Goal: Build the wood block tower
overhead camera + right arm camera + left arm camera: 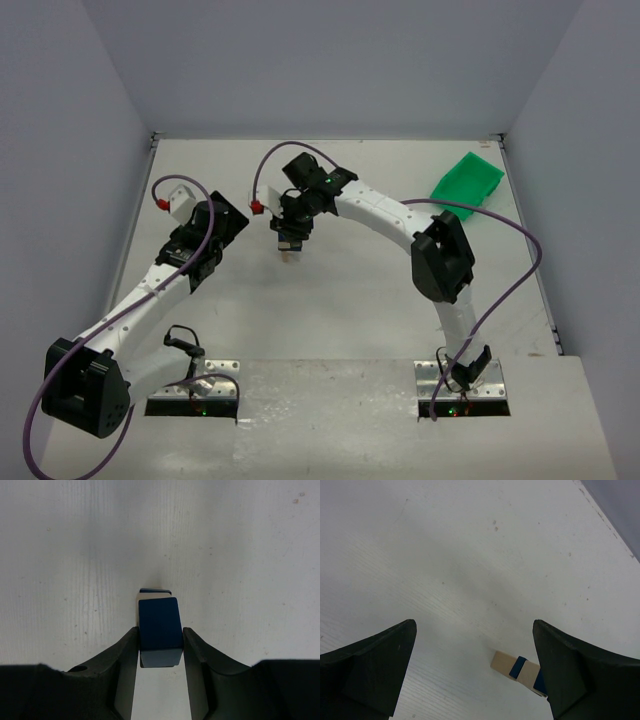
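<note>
The wood block tower [522, 668] is a tiny stack of alternating tan and dark blue blocks on the white table, seen from the side at the lower right of the left wrist view. In the top view it [290, 254] stands mid-table under my right gripper [290, 238]. My right gripper [160, 645] is shut on a dark blue block [159, 627], held directly over the stack, whose tan and blue edges [150, 595] peek out behind it. I cannot tell whether the block touches the stack. My left gripper [475, 672] is open and empty, to the tower's left.
A green plastic bin [467, 183] lies at the far right of the table [360, 290]. Grey walls close in the left, back and right sides. The left arm [150, 285] reaches in from the near left.
</note>
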You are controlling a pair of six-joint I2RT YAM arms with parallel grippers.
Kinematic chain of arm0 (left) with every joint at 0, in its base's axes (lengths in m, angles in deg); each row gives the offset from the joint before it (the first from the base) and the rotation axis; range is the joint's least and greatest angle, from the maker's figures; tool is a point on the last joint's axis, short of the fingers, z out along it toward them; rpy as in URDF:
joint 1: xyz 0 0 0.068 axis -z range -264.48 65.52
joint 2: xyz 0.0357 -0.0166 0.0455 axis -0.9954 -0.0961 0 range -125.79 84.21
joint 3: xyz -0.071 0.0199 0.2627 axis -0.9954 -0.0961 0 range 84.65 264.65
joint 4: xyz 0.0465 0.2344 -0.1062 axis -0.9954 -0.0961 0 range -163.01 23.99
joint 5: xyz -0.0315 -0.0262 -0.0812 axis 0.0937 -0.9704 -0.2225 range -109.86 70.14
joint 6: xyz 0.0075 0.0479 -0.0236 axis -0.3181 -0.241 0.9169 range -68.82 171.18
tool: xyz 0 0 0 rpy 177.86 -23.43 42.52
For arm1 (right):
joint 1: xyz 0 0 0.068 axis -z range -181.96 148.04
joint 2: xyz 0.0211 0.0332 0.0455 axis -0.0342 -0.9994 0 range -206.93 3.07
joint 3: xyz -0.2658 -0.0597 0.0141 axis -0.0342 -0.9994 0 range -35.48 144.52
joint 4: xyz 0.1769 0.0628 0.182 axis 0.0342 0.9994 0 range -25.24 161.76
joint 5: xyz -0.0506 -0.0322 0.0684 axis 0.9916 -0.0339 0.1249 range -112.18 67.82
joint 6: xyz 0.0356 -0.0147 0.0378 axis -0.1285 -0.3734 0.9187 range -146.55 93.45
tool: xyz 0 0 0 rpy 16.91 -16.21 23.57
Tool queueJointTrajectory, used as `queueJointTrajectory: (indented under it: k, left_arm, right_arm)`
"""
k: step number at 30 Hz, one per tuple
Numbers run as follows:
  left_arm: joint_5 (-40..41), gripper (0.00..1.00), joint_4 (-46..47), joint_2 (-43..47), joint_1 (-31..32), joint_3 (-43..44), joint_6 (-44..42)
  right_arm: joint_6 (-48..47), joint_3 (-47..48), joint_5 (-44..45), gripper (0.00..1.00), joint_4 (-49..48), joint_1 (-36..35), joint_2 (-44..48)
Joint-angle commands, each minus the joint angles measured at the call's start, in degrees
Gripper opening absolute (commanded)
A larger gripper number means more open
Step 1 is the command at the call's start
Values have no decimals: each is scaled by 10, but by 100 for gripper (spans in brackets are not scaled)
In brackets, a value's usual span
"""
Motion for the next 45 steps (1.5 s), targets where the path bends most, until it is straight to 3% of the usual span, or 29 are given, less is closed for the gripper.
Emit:
queueJointTrajectory:
  k: [1, 14, 20, 23, 24, 25, 31, 35, 39, 41, 45]
  left_arm:
    - [1, 100, 22, 4, 1, 3, -6]
    - [0, 100, 24, 4, 1, 2, -6]
    - [-1, 100, 23, 6, 1, 3, -6]
    - [0, 100, 23, 8, 1, 3, -6]
    - [0, 100, 22, 9, 1, 3, -6]
    - [0, 100, 22, 11, 1, 3, -6]
    - [5, 100, 15, 29, 1, 11, -7]
    - [13, 100, 17, 55, 1, 19, -16]
    - [28, 100, 34, 75, 1, 25, -35]
    - [31, 100, 51, 75, 1, 23, -45]
    - [11, 100, 85, 65, 1, -8, -59]
  right_arm:
    - [9, -3, -12, 41, -17, -5, 39]
    - [24, -17, -7, 41, -26, -5, 54]
    - [33, -16, 5, 47, -34, -4, 59]
    - [37, -17, 8, 60, -41, -5, 72]
    - [38, -17, 10, 72, -43, -5, 73]
    - [40, -17, 11, 98, -45, -5, 84]
    - [64, -68, 17, 99, -79, -5, 161]
    - [132, -139, 72, 99, -115, 5, 236]
    - [272, -208, 89, 99, -160, 54, 306]
    - [372, -324, 81, 99, -219, 121, 365]
    - [533, -527, 242, 99, -318, 178, 464]
